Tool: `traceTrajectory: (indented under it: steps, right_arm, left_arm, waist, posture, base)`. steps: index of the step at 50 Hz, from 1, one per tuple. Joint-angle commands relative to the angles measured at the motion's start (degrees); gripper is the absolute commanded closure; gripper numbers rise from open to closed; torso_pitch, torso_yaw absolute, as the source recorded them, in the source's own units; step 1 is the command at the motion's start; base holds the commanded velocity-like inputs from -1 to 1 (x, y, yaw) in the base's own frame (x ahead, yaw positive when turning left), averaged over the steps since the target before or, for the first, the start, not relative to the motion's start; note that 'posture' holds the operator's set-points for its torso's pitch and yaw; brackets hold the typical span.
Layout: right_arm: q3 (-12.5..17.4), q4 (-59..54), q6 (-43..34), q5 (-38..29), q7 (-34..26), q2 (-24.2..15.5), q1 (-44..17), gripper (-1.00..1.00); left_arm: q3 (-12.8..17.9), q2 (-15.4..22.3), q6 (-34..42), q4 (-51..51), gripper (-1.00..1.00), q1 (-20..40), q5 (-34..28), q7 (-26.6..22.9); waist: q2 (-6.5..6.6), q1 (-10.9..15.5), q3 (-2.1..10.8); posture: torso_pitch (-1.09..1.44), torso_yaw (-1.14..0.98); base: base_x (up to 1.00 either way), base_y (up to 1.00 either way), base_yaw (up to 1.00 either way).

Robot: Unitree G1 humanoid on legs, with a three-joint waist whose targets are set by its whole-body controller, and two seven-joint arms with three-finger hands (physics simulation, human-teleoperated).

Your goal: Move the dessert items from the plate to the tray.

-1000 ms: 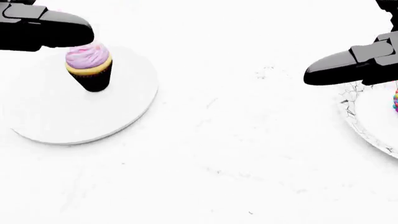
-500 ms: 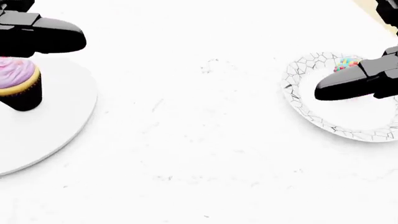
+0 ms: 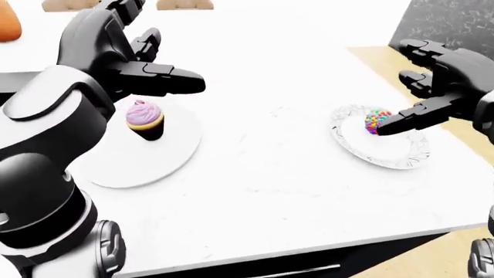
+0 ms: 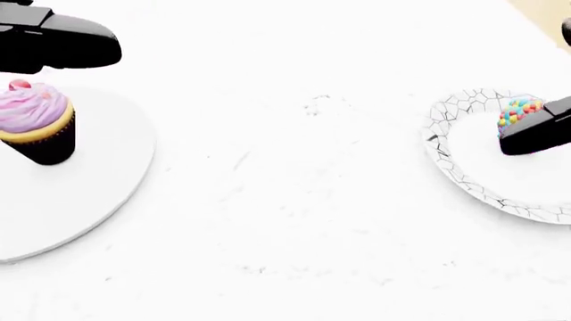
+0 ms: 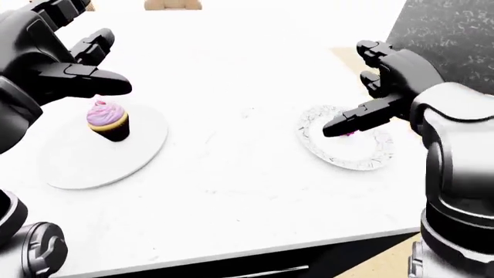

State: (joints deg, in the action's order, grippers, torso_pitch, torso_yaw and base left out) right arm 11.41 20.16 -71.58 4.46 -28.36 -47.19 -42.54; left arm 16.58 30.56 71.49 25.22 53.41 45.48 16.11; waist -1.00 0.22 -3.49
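- A cupcake (image 3: 144, 119) stood upright on a plain white round tray (image 3: 166, 156) at the left of the counter (image 3: 270, 185); its long axis ran vertical, dark wrapper down and pink swirled frosting pointing up.
- In the head view the cupcake sat toward the far part of the tray, with a small red bit on top of the frosting.
- At the right of the counter lay a plate (image 3: 401, 156) with a crackle-patterned rim, well apart from the tray.
- On the plate sat a second dessert (image 3: 376, 120) topped with coloured sprinkles; one black finger partly covered it, so its shape and the way it pointed could not be told.
- The left hand (image 3: 127, 55) hung above the far side of the tray, fingers (image 3: 174, 81) spread and extended toward the right, holding nothing and clear of the cupcake.
- The right hand (image 3: 440, 81) hung over the plate, fingers (image 3: 413, 116) spread; one long finger reached left and down to the sprinkled dessert, its tip at or just beside it, though whether it touched could not be told.
- Nothing was pinched in either hand.
- Beyond the counter's right edge showed tan floor (image 3: 471, 145) and a dark speckled wall (image 3: 456, 23).
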Motion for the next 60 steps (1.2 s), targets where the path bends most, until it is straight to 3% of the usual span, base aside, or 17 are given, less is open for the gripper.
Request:
traceTrajectory:
  steps: [1, 6, 10, 15, 21, 34, 44, 56, 59, 60]
  right_arm:
    - [0.08, -1.47, 3.62, -6.56, -2.85, -0.02, -2.18, -1.0]
    - [-3.42, -5.48, 5.38, -17.54, -9.67, 2.5, -3.88, -1.0]
    - [-4.43, -10.35, 8.91, -25.79, -13.57, 5.92, -5.42, -1.0]
    - [-3.7, -16.09, 14.57, -34.83, -17.24, 8.72, -4.83, -1.0]
    - [-1.5, -19.61, 19.08, -40.92, -19.11, 11.8, -4.25, -1.0]
    - [-0.71, -28.31, 23.89, -43.71, -16.41, 14.6, -6.27, -0.82]
    - [-1.21, -32.93, 24.24, -43.4, -14.46, 15.08, -8.9, -0.78]
    - [-1.22, -38.74, 27.42, -42.31, -10.15, 15.47, -7.68, -0.74]
    - [-1.42, -39.12, 27.56, -42.26, -9.73, 15.57, -7.65, -0.47]
    - [-1.55, -38.92, 27.52, -42.36, -9.78, 15.57, -7.41, -0.28]
  left_arm:
    - [0.79, 0.77, -1.94, 0.86, -1.0, 1.67, -0.04, 0.02]
    - [0.65, 0.76, -2.83, 0.35, -1.0, 1.24, -0.54, -0.35]
    - [1.06, 1.1, -2.66, 0.41, -1.0, 1.17, -0.22, -0.4]
    - [0.96, 1.17, -3.26, 0.36, -1.0, 0.64, -0.41, -0.53]
    - [1.21, 0.87, -2.95, 0.89, -1.0, 0.22, 0.07, -0.13]
    - [0.68, 0.35, -5.32, -0.04, -1.0, -1.85, -2.28, -2.22]
    - [1.03, 0.46, -5.57, 0.14, -1.0, -2.6, -2.78, -2.89]
    - [1.28, 0.73, -5.84, -0.32, -1.0, -2.89, -3.66, -3.99]
    - [1.25, 0.77, -6.12, -0.57, -1.0, -2.97, -3.92, -4.27]
    - [1.44, 0.72, -5.88, -0.36, -1.0, -3.03, -3.82, -4.18]
  waist:
    - [0.03, -0.01, 1.44]
    - [0.44, -0.16, 1.62]
    - [0.84, -0.33, 1.63]
    - [1.13, -0.47, 1.71]
    - [1.34, -0.46, 1.88]
    - [1.63, -0.67, 2.05]
    - [1.65, -0.58, 2.13]
    - [1.49, -0.45, 2.27]
    - [1.43, -0.41, 2.35]
    - [1.41, -0.38, 2.35]
  posture:
    - [0.0, 0.0]
    - [0.0, 0.0]
    - [0.0, 0.0]
    - [0.0, 0.0]
    - [0.0, 0.0]
    - [0.0, 0.0]
    - [0.0, 0.0]
    - [0.0, 0.0]
    - [0.0, 0.0]
    - [0.0, 0.0]
  base:
    - [0.0, 0.0, 0.0]
    - [0.0, 0.0, 0.0]
    - [0.0, 0.0, 0.0]
    - [0.0, 0.0, 0.0]
    - [0.0, 0.0, 0.0]
    - [0.0, 0.0, 0.0]
    - [0.0, 0.0, 0.0]
    - [0.0, 0.0, 0.0]
    - [0.0, 0.0, 0.0]
    - [0.0, 0.0, 0.0]
